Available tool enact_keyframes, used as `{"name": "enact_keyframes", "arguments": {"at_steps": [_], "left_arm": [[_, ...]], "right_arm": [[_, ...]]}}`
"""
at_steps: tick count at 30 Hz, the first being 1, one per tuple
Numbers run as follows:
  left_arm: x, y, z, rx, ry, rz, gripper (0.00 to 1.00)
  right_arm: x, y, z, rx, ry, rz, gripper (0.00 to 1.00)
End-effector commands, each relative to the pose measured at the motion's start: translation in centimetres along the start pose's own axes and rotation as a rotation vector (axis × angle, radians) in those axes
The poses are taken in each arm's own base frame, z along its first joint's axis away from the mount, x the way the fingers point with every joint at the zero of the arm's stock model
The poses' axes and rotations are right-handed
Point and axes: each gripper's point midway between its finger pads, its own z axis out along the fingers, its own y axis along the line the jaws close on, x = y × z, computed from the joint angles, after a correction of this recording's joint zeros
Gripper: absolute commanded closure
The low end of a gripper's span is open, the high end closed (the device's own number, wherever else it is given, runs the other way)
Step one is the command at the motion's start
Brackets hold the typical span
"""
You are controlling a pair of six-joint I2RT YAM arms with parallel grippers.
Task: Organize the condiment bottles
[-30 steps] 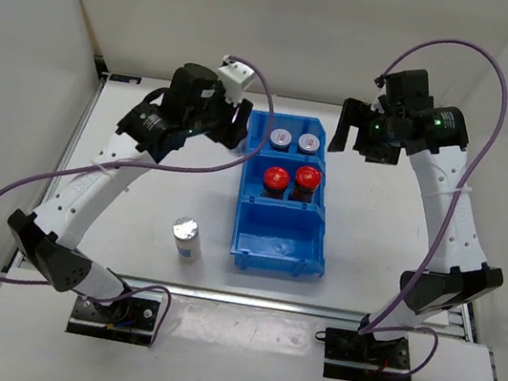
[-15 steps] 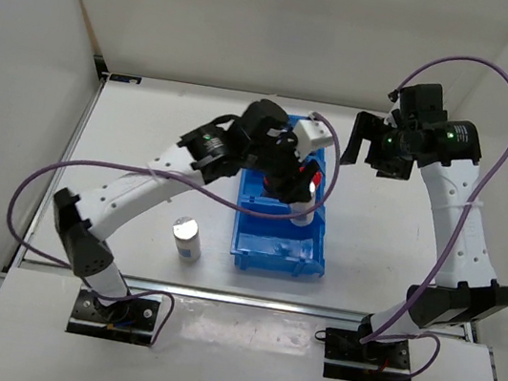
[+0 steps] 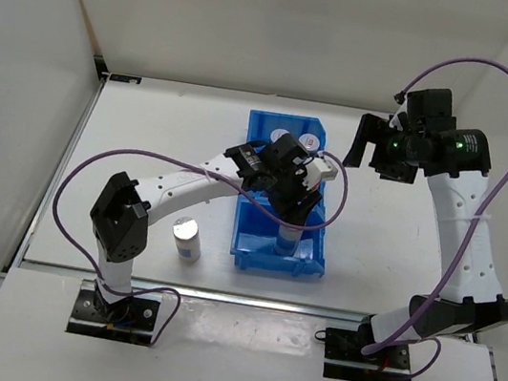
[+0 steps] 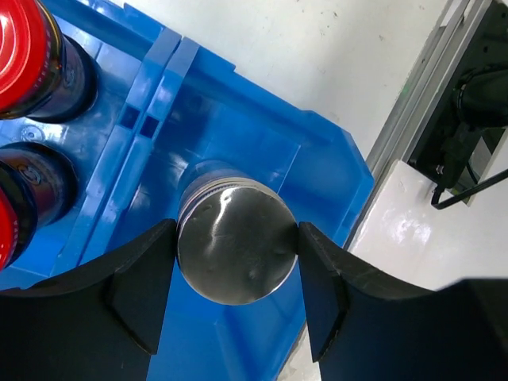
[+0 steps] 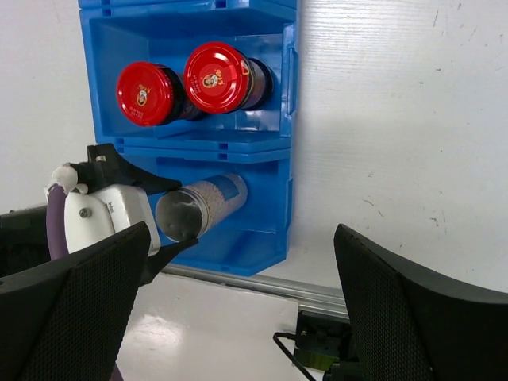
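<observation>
Two silver-topped jars are in play. The held jar (image 4: 236, 255) sits in the near compartment of the blue bin (image 3: 242, 218), and the loose jar (image 3: 186, 238) stands on the table (image 3: 147, 135) left of the bin, apart from it. Two red-capped jars (image 5: 217, 77) fill the middle compartment.

Handling, as a guess: small, rigid and light, with smooth round sides and a shiny lid — likely slippery, and possibly glass, so no dropping. The best hold looks like squarely across the body just under the lid, since a pinch off centre would let it roll out.

The left claw (image 3: 291, 214) is pinching the held jar, one finger pressed on each side near the top, low inside the compartment. I can't tell whether the jar's bottom touches the bin floor.

The right claw (image 3: 362, 150) is spread wide and holds nothing — it hangs over the table beside the far right of the bin, touching nothing.
</observation>
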Motion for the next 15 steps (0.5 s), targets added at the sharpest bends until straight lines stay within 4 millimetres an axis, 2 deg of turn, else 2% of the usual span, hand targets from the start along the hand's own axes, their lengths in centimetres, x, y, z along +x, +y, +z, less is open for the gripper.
{"name": "enact_keyframes", "arguments": {"at_steps": [1, 2, 3, 5, 6, 7, 9, 10, 12, 13, 14, 15], "left_arm": [[-3.2, -1.2, -1.0, 0.039, -0.124, 0.038, 0.78], [-3.1, -1.7, -0.9, 0.046, -0.121, 0.045, 0.7], [-3.1, -1.6, -0.9, 0.036, -0.122, 0.045, 0.47], [-3.6, -1.5, -1.0, 0.012, -0.134, 0.054, 0.26], [-4.0, -1.5, -1.6, -0.003, -0.149, 0.057, 0.18], [-5.0, -1.3, -2.7, -0.034, -0.182, 0.074, 0.0], [-5.8, -1.1, -4.2, -0.071, -0.21, 0.091, 0.0], [-7.0, -0.9, -6.3, -0.123, -0.258, 0.098, 0.0], [-8.0, -0.7, -9.1, -0.187, -0.301, 0.108, 0.0], [-8.5, -0.3, -12.2, -0.263, -0.344, 0.104, 0.0], [-8.7, -0.2, -14.1, -0.303, -0.377, 0.09, 0.0], [-8.3, 0.8, -15.8, -0.385, -0.395, 0.058, 0.0]], "right_arm": [[0.7, -0.3, -1.0, 0.001, -0.004, 0.003, 0.0], [0.7, -0.3, -1.0, 0.001, -0.004, -0.007, 0.0], [0.7, -0.3, -1.0, 0.001, -0.004, -0.007, 0.0], [0.9, -0.3, -1.1, 0.001, -0.004, -0.007, 0.0], [0.9, -0.3, -1.1, 0.001, -0.004, -0.007, 0.0], [0.9, -0.3, -1.1, 0.001, -0.004, -0.007, 0.0], [0.9, -0.3, -1.1, 0.001, -0.004, -0.007, 0.0], [0.9, -0.3, -1.1, 0.001, -0.004, -0.007, 0.0], [1.0, -0.2, -1.1, -0.009, -0.001, -0.007, 0.0], [1.0, -0.2, -0.8, -0.006, 0.007, -0.006, 0.0], [1.0, 0.0, -0.8, -0.016, 0.011, -0.006, 0.0], [1.2, -0.1, -0.6, -0.014, 0.019, -0.004, 0.0]]}}
